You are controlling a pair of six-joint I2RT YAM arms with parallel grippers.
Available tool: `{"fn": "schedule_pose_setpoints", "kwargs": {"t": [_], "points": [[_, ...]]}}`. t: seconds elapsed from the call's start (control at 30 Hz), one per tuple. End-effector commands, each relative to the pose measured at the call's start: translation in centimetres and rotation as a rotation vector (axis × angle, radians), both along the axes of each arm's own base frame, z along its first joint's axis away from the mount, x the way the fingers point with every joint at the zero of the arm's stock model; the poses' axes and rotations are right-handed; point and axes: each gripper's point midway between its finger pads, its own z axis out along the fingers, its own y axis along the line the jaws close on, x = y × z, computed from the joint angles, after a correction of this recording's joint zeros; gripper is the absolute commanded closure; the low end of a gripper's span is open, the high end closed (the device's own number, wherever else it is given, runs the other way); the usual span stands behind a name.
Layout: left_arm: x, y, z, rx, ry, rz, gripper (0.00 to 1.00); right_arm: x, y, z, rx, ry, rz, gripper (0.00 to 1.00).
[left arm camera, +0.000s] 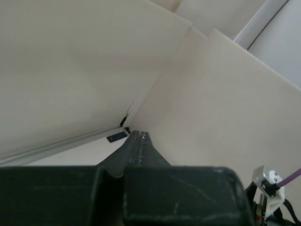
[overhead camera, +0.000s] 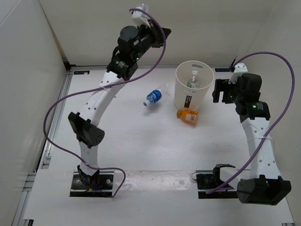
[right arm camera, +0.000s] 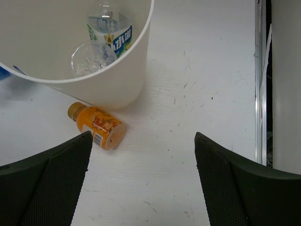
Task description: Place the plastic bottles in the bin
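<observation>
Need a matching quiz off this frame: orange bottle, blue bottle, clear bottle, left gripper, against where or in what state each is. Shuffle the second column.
Column 1
1. orange bottle
2. blue bottle
3. clear bottle
4. left gripper

Column 2
A. shut, holding nothing
B. inside the bin
C. lying on the table left of the bin, apart from it
D. lying on the table by the bin's near side

Pairs: 1-D, 2-C, 3-B, 4-A
</observation>
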Motion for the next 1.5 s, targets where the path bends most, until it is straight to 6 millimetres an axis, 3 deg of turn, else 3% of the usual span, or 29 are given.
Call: {"fn": "schedule_pose_setpoints", "kwargs": {"t": [0.0,0.1,0.13,0.17,0.2,0.23,0.3,0.33,0.4,0.5,0.53,0.57,0.77,0.87,0.9,0.93,0.97,1.0,1.03,1.07,1.1,1.13,1.17,1.27,1.3,1.37,1.43,1.47], "points": [[1.1,-2.2,0.7,0.003,-0.065,0.020,1.00,0.4,-0.6,0.9,-0.009,-0.058,-0.033,0.10],[1.8,-2.7,-0.8,0.020,-0.049,0.026,1.00,0.4,-0.8,0.9,-0.020,-0.067,-0.037,0.10],[1.7,-2.2,-0.7,0.015,-0.049,0.034,1.00,0.3,-0.8,0.9,-0.024,-0.067,-0.037,0.10],[1.1,-1.0,1.4,-0.027,-0.086,0.062,1.00,0.3,-0.8,1.0,-0.026,-0.072,-0.033,0.10],[2.3,-0.9,-2.8,0.022,-0.012,0.075,0.98,0.3,-0.8,1.1,-0.026,-0.074,-0.034,0.10],[1.6,0.3,-1.6,0.007,-0.024,0.102,0.94,0.3,-0.8,1.2,-0.027,-0.077,-0.034,0.10],[2.6,1.3,-4.5,0.055,0.033,0.127,0.93,0.3,-0.8,0.9,-0.022,-0.068,-0.032,0.10],[2.2,1.9,-4.4,0.058,0.040,0.133,0.93,0.4,-0.8,0.7,-0.020,-0.064,-0.029,0.10],[2.4,2.7,-5.9,0.086,0.073,0.145,0.83,0.6,-0.6,0.5,-0.013,-0.061,-0.023,0.10],[2.0,4.4,-5.9,0.088,0.081,0.177,0.65,0.8,-0.4,0.8,-0.008,-0.071,-0.012,0.10],[2.2,4.8,-6.9,0.100,0.099,0.186,0.55,0.8,-0.3,0.8,-0.005,-0.071,-0.006,0.10],[2.2,5.2,-7.5,0.119,0.110,0.193,0.33,0.9,-0.2,0.9,-0.004,-0.071,-0.004,0.10],[4.1,7.3,-12.1,0.310,0.184,0.237,0.00,0.5,0.0,0.8,-0.007,-0.064,0.008,0.10],[6.0,7.5,-15.1,0.457,0.169,0.236,0.00,0.2,0.0,0.5,-0.013,-0.055,0.009,0.10],[7.1,7.5,-16.8,0.486,0.186,0.231,0.00,0.0,0.0,0.4,-0.014,-0.049,0.008,0.10],[7.9,7.2,-20.2,0.519,0.253,0.198,0.00,0.0,-0.1,0.5,-0.020,-0.050,0.002,0.10],[8.7,8.0,-17.9,0.478,0.257,0.223,0.00,-0.2,-0.2,0.6,-0.030,-0.055,-0.002,0.10],[10.2,7.9,-24.9,0.539,0.415,0.213,0.00,-0.2,-0.2,0.5,-0.041,-0.055,0.000,0.10],[11.0,7.5,-22.3,0.478,0.391,0.202,0.00,-0.3,-0.4,0.5,-0.049,-0.060,-0.006,0.10],[11.4,7.2,-20.9,0.356,0.454,0.208,0.00,-0.5,0.5,0.8,-0.075,-0.072,0.024,0.10],[12.4,8.3,-20.5,0.296,0.472,0.190,0.00,-0.5,0.5,0.7,-0.081,-0.074,0.030,0.10],[14.3,7.8,-24.1,0.266,0.517,0.181,0.00,-0.6,0.5,0.9,-0.085,-0.079,0.032,0.10],[15.7,8.3,-23.6,0.208,0.486,0.188,0.00,-0.6,0.9,0.9,-0.077,-0.080,0.056,0.10],[18.2,10.0,-27.4,0.312,0.447,0.288,0.00,0.2,-0.1,1.0,0.012,-0.079,0.031,0.10],[19.2,11.2,-25.9,0.305,0.399,0.324,0.00,0.3,-1.3,1.2,0.063,-0.082,0.011,0.10],[21.0,12.3,-27.4,0.350,0.354,0.342,0.00,1.5,-2.1,1.1,0.146,-0.063,-0.019,0.10],[22.4,13.9,-27.2,0.437,0.258,0.371,0.00,1.9,-2.8,1.3,0.244,-0.047,-0.033,0.10],[23.2,13.9,-29.8,0.487,0.254,0.367,0.00,2.7,-3.2,1.5,0.257,-0.034,-0.039,0.10]]}}
